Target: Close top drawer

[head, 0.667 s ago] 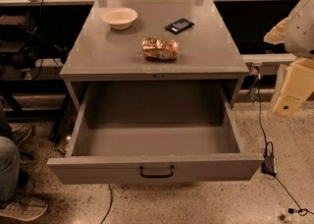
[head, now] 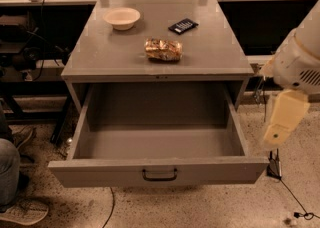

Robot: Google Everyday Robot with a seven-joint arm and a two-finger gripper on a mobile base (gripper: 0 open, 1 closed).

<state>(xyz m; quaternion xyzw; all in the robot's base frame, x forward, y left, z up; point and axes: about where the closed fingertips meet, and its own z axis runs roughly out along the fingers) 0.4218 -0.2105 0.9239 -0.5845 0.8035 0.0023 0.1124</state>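
The top drawer (head: 159, 171) of the grey metal cabinet is pulled fully out toward me. It is wide, deep and empty, with a small black handle (head: 159, 174) at the centre of its front panel. My gripper (head: 281, 118), a cream part hanging below the white arm (head: 300, 64), is at the right edge of the view. It is beside the drawer's right front corner, apart from it and a little higher.
On the cabinet top (head: 100, 57) are a white bowl (head: 122, 18), a shiny snack bag (head: 163, 49) and a small dark packet (head: 183, 25). A person's leg and shoe (head: 15, 192) are at the lower left. Cables (head: 295, 199) lie on the floor at the right.
The arm and gripper have moved down and a little to the left, closer to the drawer's right side. The drawer has not moved.
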